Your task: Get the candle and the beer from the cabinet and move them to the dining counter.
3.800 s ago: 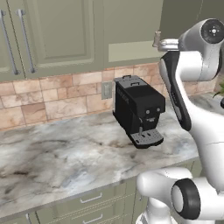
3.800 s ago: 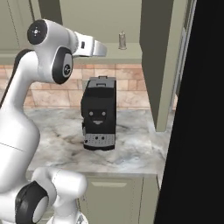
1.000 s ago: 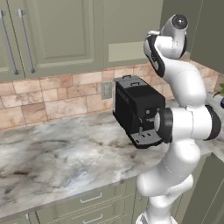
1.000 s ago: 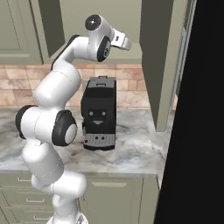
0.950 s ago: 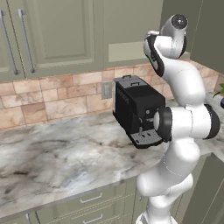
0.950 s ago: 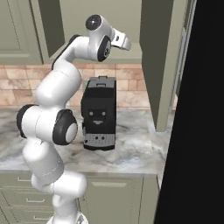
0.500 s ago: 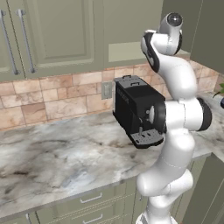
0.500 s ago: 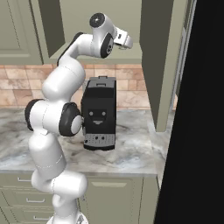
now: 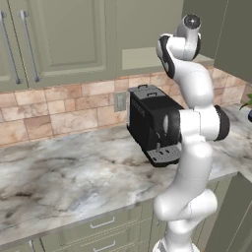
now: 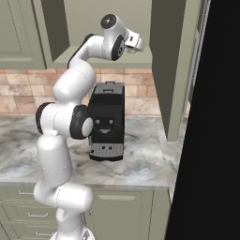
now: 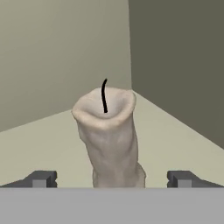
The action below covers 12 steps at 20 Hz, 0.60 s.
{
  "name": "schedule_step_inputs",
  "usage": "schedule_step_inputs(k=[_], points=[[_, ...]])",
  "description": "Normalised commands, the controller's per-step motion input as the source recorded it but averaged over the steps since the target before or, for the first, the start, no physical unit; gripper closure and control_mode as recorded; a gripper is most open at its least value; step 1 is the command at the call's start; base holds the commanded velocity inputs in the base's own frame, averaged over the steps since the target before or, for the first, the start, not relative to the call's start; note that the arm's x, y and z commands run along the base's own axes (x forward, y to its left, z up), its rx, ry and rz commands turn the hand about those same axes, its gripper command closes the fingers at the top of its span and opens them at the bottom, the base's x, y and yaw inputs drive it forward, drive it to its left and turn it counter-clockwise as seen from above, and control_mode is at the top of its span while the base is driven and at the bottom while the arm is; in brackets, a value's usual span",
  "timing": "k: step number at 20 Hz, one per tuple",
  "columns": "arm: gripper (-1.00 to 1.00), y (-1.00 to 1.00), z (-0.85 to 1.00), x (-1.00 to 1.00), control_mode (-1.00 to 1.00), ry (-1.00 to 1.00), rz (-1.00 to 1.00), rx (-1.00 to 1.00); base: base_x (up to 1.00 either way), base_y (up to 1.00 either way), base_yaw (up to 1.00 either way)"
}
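Candle: pale grey-beige stubby wax cylinder with a black wick, standing upright on the cabinet shelf floor, near the inner corner where two walls meet; not yet lifted.
Gripper: two-finger gripper spread wide, one dark fingertip to each side of the candle's base, both clear of the wax; nothing held.
Cabinet: sage-green wall cabinet, an open niche above the worktop; the white arm's hand reaches into it at shelf height.
Closed doors: recessed-panel doors with long vertical silver bar handles, left of the niche, shut.
Worktop: grey-white marbled worktop with tan stone-tile backsplash, carrying a black coffee machine directly below the niche.
Beer: dark bottle not located from these views.
Dining counter: not located from these views.
Done: approach to the first item; jaws straddle the candle.
Left, as judged: close on the candle, draw it out of the niche, carry it to the dining counter, then fetch the beer likewise.
Progress: early; neither item moved.
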Motion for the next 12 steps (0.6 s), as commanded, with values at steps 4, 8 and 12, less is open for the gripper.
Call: schedule_step_inputs(k=[4,8,12], points=[[-1.00,-0.12,0.00,0.21,-1.00,0.00,0.00,0.00,0.00,0.00,0.00],[-1.00,-0.05,-0.01,0.19,-1.00,0.02,0.00,0.00,0.00,0.00,0.00],[-1.00,-0.04,-0.02,0.17,-1.00,0.03,0.00,0.00,0.00,0.00,0.00]])
